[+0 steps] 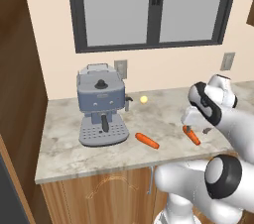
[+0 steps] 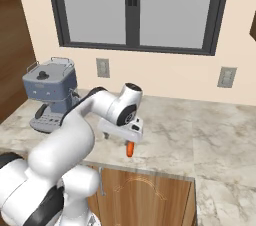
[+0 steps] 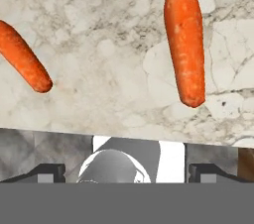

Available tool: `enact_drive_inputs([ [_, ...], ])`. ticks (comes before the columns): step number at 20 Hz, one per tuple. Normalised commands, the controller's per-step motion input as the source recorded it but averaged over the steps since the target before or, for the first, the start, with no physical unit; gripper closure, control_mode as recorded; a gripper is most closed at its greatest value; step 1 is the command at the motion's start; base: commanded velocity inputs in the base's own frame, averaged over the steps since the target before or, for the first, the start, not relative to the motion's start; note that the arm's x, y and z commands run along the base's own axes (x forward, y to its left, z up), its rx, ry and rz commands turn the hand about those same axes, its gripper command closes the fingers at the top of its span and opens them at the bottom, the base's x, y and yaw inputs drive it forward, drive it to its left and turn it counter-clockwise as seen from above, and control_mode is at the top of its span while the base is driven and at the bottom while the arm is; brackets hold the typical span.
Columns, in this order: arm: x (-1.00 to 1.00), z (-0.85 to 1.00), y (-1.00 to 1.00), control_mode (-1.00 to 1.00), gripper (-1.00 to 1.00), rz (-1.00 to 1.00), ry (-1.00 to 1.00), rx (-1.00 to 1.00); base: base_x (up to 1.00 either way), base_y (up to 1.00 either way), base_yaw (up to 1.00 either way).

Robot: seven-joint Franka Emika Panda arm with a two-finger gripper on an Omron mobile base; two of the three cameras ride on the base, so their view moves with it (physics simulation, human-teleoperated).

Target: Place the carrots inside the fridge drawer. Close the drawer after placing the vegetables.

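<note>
Counter [image 1: 69, 143]: veined marble-look stone, smooth, low sheen.
Carrots [image 3: 185, 44] [image 3: 22, 57]: matt orange skin, finely pitted.
Coffee machine [image 1: 101, 104]: blue-grey matt plastic, perforated metal-look drip tray.
Cabinet front [image 1: 109, 193]: wood grain, satin.
Window frame [image 1: 74, 15]: dark, matt.

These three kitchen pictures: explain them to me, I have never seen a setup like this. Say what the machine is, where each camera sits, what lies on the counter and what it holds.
The white machine is a robot arm ending in a two-finger gripper. Two cameras ride behind it, left and right; the third sits on its hand, looking down. On the marble counter lie two carrots, one below the gripper and one further left, beside a grey coffee machine and a tiny yellow ball. The gripper is open and holds nothing.
</note>
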Motion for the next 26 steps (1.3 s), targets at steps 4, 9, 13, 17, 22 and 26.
enact_drive_inputs([
  [4, 0.31, -0.26, 0.0, -1.0, -1.0, 0.0, 0.13, 0.0, 0.0, 0.0, 0.0],
  [9, 0.1, -0.21, -0.12, -1.0, -1.0, 0.0, 0.03, 0.0, 0.0, 0.0, 0.0],
  [13, 0.02, -0.29, -0.2, -1.0, -1.0, 0.0, -0.02, 0.0, 0.0, 0.0, 0.0],
  [17, 0.08, -0.34, -0.13, -1.0, -1.0, 0.01, -0.05, 0.0, 0.0, 0.0, 0.0],
  [22, 0.17, -0.16, -0.11, -1.0, -1.0, 0.0, 0.0, 0.0, 0.0, 0.0, 0.0],
  [26, 0.21, -0.19, -0.06, -1.0, -1.0, 0.0, 0.0, 0.0, 0.0, 0.0, 0.0],
])
